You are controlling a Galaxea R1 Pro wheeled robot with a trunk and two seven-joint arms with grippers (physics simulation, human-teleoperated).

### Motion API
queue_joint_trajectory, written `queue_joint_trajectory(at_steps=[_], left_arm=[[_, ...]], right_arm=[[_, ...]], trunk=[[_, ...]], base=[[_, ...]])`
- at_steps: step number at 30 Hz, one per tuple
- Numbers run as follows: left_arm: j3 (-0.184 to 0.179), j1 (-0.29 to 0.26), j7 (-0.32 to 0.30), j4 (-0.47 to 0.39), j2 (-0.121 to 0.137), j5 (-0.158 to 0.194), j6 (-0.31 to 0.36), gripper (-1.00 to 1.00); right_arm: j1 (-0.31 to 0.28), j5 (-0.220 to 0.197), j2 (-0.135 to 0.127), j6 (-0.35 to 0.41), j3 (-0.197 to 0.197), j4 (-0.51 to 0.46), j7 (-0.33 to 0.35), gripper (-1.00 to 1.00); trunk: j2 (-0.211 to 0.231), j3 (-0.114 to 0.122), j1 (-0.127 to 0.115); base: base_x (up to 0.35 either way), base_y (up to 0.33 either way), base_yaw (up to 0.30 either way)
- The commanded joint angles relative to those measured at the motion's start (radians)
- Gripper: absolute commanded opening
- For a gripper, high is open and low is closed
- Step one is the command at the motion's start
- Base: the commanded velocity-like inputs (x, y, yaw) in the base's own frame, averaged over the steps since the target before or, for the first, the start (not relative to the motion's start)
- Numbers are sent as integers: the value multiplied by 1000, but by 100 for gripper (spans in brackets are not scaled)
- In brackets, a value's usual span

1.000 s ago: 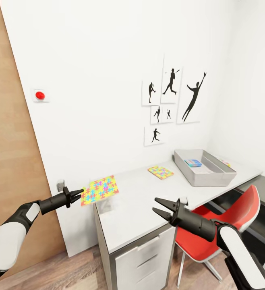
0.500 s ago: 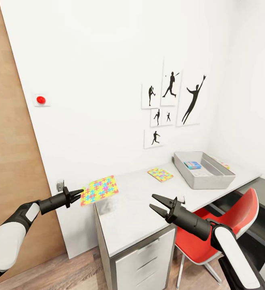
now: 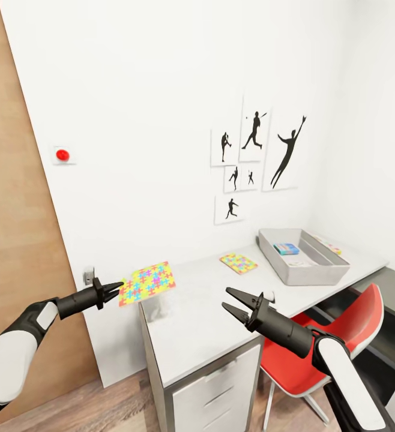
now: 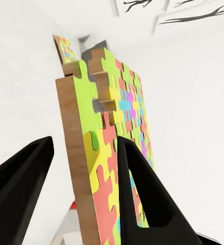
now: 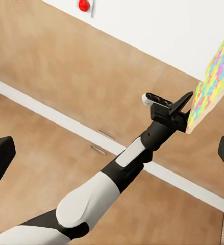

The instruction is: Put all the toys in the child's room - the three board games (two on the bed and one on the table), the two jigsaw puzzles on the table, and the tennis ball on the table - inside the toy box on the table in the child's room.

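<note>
Since the left gripper (image 3: 108, 291) only straddles the puzzle (image 3: 147, 282) at one edge, with its jaws apart around that rim, my worry is the mat sagging or slipping on the carry; it's lying flat and cantilevered off the table's (image 3: 191, 324) end, pointing away from the fingers toward the wall; being square, it has no real long axis. Right gripper (image 3: 230, 303) hangs wide open, empty, over the table; second puzzle (image 3: 238, 263) lies flat mid-table; toy box (image 3: 305, 273) beyond holds a blue game (image 3: 286, 248).

White arms, black pointed grippers
</note>
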Motion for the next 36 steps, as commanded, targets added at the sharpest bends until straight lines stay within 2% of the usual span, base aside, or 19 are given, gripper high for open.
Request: queue_joint_trajectory(at_steps=[1, 6, 13, 18, 30, 36], left_arm=[[2, -1, -1, 0, 0, 0, 10, -100], [-4, -2, -25, -4, 0, -1, 26, -100], [-5, -2, -28, -4, 0, -1, 28, -100], [-5, -2, -28, -4, 0, -1, 28, -100], [-5, -4, -27, -4, -1, -2, 29, -100], [-6, -4, -27, -4, -1, -3, 29, -100]], right_arm=[[-1, 6, 0, 1, 0, 0, 7, 100], [-1, 6, 3, 0, 1, 2, 6, 100], [-1, 7, 4, -2, 7, 1, 5, 100], [-1, 8, 3, -31, 19, 0, 6, 100], [-1, 8, 2, -45, 38, 1, 6, 100], [-1, 8, 3, -46, 39, 2, 6, 100]], trunk=[[7, 2, -4], [42, 18, -23], [91, 40, -50], [126, 55, -69], [210, 93, -115], [252, 112, -138]], base=[[0, 0, 0], [0, 0, 0], [-84, 0, 0], [-185, 0, 0], [-15, 0, 0], [0, 0, -152]])
